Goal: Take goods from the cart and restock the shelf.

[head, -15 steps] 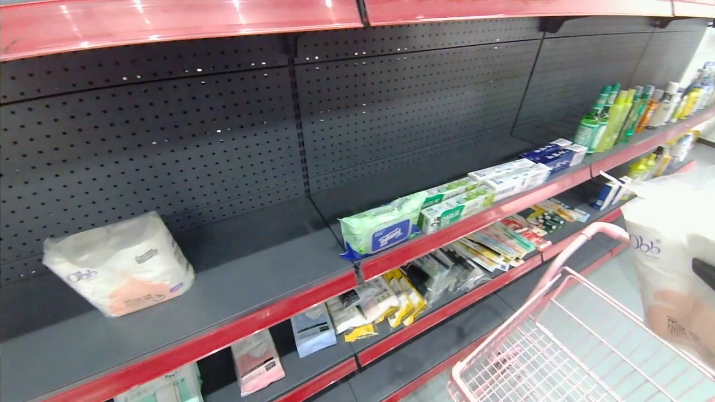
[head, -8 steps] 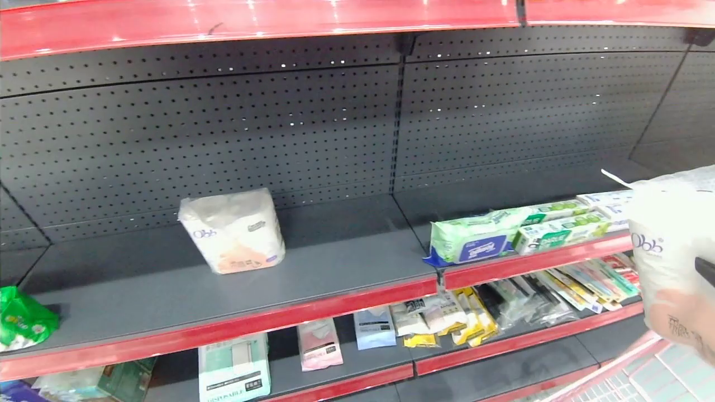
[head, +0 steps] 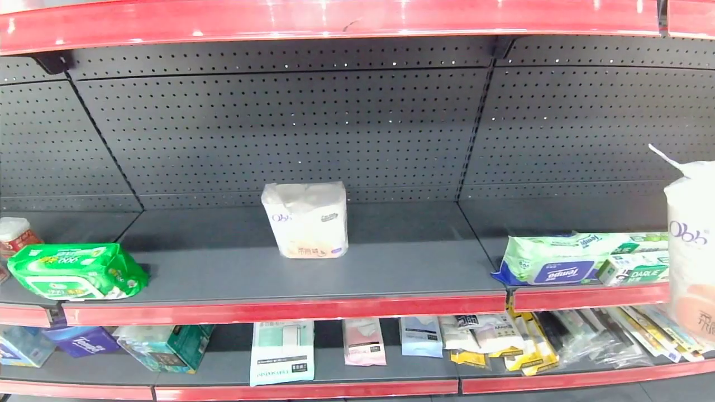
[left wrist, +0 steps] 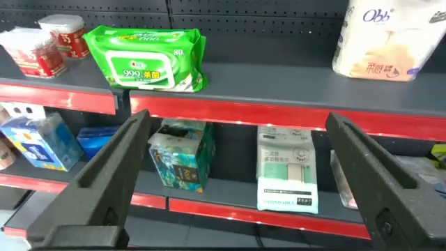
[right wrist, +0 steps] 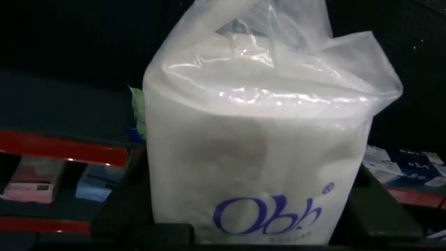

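A white plastic-wrapped pack of paper rolls (right wrist: 258, 160) sits between the dark fingers of my right gripper (right wrist: 247, 219), which is shut on it. In the head view this held pack (head: 690, 251) hangs at the right edge, in front of the grey shelf board (head: 391, 268). A matching pack (head: 306, 220) stands upright in the middle of that board and appears again as the pack (left wrist: 380, 38) above my left gripper. My left gripper (left wrist: 240, 174) is open and holds nothing, low in front of the lower shelf.
A green wipes pack (head: 78, 271) lies at the left of the board, with red-white tubs (left wrist: 49, 45) beside it. Pale green wipes (head: 550, 262) and toothpaste boxes (head: 634, 271) lie at the right. The lower shelf (head: 223, 368) holds boxes and flat packets. A red shelf edge (head: 335, 19) runs overhead.
The head view has swung left along the shelf, so the pink cart has left the picture. The held pack keeps its place at the right edge.
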